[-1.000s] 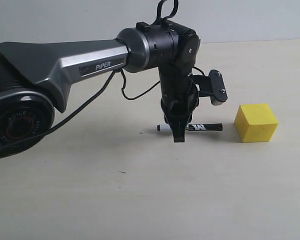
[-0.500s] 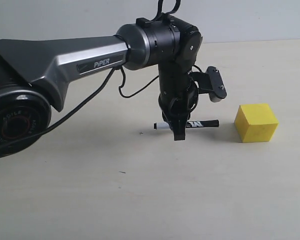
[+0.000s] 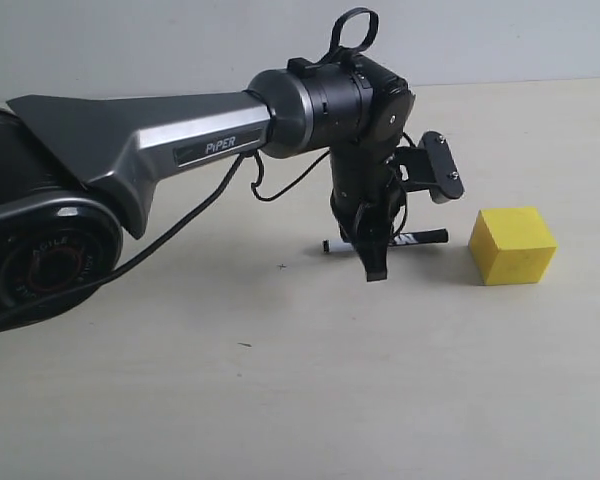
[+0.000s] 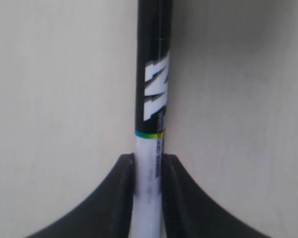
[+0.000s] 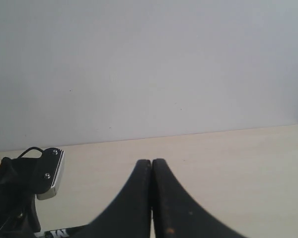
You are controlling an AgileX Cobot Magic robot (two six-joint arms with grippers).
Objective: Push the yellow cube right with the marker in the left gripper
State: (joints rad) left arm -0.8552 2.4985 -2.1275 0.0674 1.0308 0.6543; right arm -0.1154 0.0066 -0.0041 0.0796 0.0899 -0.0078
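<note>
Starting from the left, the left gripper [image 3: 376,272] hangs fingers-down over the tabletop [image 3: 280,380], and the wrist view shows its fingers [image 4: 120,198] clamped on the marker [image 3: 420,238] at the white barrel, just behind the coloured band. The marker lies roughly level and low; whether it grazes the tabletop cannot be told. Its black cap end points toward the yellow cube [image 3: 512,245], which sits to the right, near that end but apart from it. So the step in hand looks like the approach before contact. To do it well, drive the marker rightward along its own line, so the cap end meets the cube's near face about mid-width and low down. An off-centre touch would likely turn the block rather than slide it, and a high one could tip it. Go slowly, since the push runs along the barrel and the marker may slip back through the fingers. The right gripper [image 5: 151,166] is closed on nothing, fingers pressed together, and stands clear of the work.
</note>
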